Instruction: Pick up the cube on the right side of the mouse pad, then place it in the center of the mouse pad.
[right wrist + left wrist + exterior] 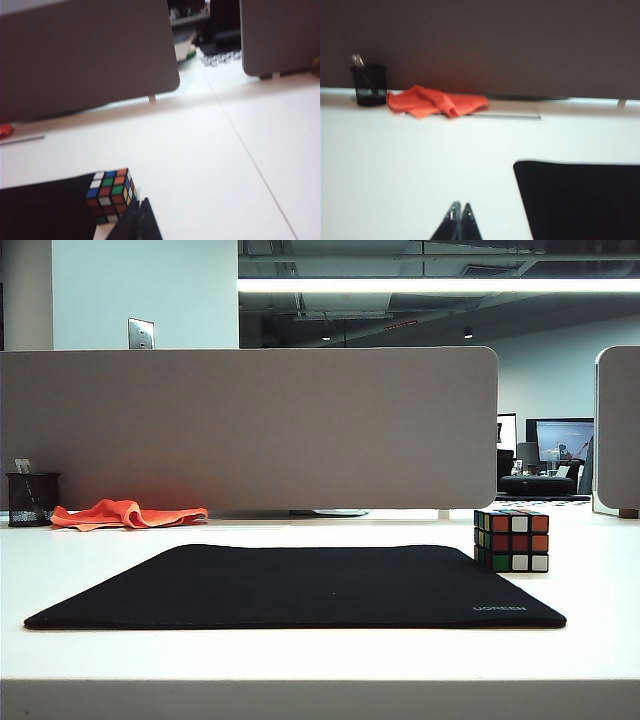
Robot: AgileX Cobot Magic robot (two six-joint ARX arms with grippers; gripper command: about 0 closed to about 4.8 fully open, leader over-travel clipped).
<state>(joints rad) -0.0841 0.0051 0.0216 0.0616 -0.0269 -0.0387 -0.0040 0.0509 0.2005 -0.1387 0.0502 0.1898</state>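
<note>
Black rectangular fabric mouse pad (300,585) lies flat on the white table (320,650). Multicoloured sticker-faced puzzle cube (511,540) sits at the pad's right edge. Left gripper (459,206) and right gripper (141,201) are clenched, grasping nothing; the right is well short of the cube.

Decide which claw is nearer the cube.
The right claw, shut, is nearer the cube; the left claw, also shut, sees the mouse pad but not the cube.
</note>
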